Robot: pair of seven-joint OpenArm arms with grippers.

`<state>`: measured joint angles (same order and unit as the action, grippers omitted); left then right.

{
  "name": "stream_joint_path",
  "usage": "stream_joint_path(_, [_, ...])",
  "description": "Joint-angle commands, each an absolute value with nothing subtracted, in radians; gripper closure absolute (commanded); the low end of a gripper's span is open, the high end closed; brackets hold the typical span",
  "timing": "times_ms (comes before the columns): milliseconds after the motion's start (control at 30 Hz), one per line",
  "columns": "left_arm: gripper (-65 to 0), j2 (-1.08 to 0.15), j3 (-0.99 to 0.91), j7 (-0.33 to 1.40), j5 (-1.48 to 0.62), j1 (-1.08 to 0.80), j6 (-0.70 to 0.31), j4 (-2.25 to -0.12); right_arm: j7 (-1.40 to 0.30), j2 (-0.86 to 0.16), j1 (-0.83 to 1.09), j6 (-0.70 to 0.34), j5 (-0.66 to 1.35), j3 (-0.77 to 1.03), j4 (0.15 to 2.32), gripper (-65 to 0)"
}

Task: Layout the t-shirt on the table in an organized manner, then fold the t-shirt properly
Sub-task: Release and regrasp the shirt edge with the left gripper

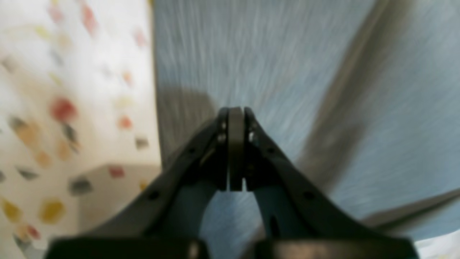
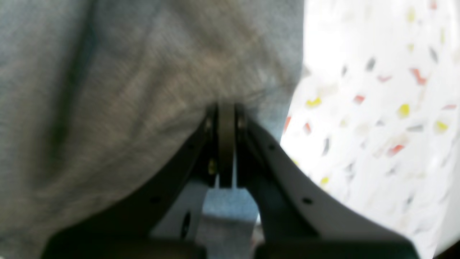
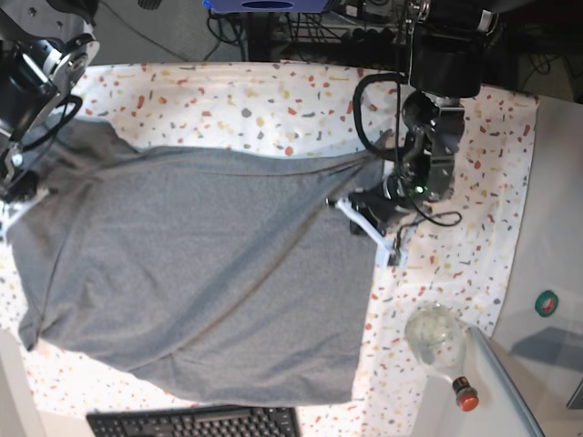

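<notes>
Closest to us in the left wrist view, the left jaws [image 1: 236,118] are standing pressed together, pinching the t-shirt [image 1: 287,72], whose grey knit is filling the frame from 12 to 4 o'clock with a long fold running diagonally. At 9 o'clock the speckled desk [image 1: 72,108] is showing, blurred.

In the right wrist view we are seeing the same thing: the right jaws [image 2: 226,115] are standing fully closed, with the grey t-shirt [image 2: 125,108] gathered at their tips and spreading from 8 through 12 o'clock. The desk [image 2: 377,108] is lying from 1 to 4 o'clock.

From the base view, we are seeing the t-shirt [image 3: 200,273] spreading across most of the desk [image 3: 273,100], its cloth draping from the middle toward 9 o'clock and down toward 6 o'clock. The left jaws [image 3: 344,205] are holding its edge at about 3 o'clock of the garment, while the right jaws [image 3: 16,187] are sitting at its 9 o'clock edge, though there the grip itself is too small to make out. At 6 o'clock a black keyboard [image 3: 191,422] is lying just beside the shirt's lower edge. Toward 4 o'clock a clear round object [image 3: 435,331] is sitting on the desk, well apart from the shirt.
</notes>
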<state>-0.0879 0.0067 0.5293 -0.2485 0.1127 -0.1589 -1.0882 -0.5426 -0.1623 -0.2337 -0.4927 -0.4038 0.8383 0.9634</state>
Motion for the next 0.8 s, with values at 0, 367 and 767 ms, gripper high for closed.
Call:
stream_joint_path(0, [0.0, -0.097, 0.005, 0.504, -0.220, 0.125, -0.156, -1.073, -0.527, -0.186, -0.236, -0.463, -0.409, 0.842, 0.974, 0.0])
stream_joint_path(367, [0.0, -0.108, 0.016, 0.427, -0.119, 0.232, -0.156, -0.958, -0.527, -0.237, -0.180, -0.446, -0.409, 0.842, 0.972, 0.0])
stream_joint_path(767, [0.0, -0.101, -0.044, 0.544, -0.130, 0.208, -0.157, -1.187, -0.532, -0.116, -0.137, -0.452, -0.406, 0.843, 1.360, 0.0])
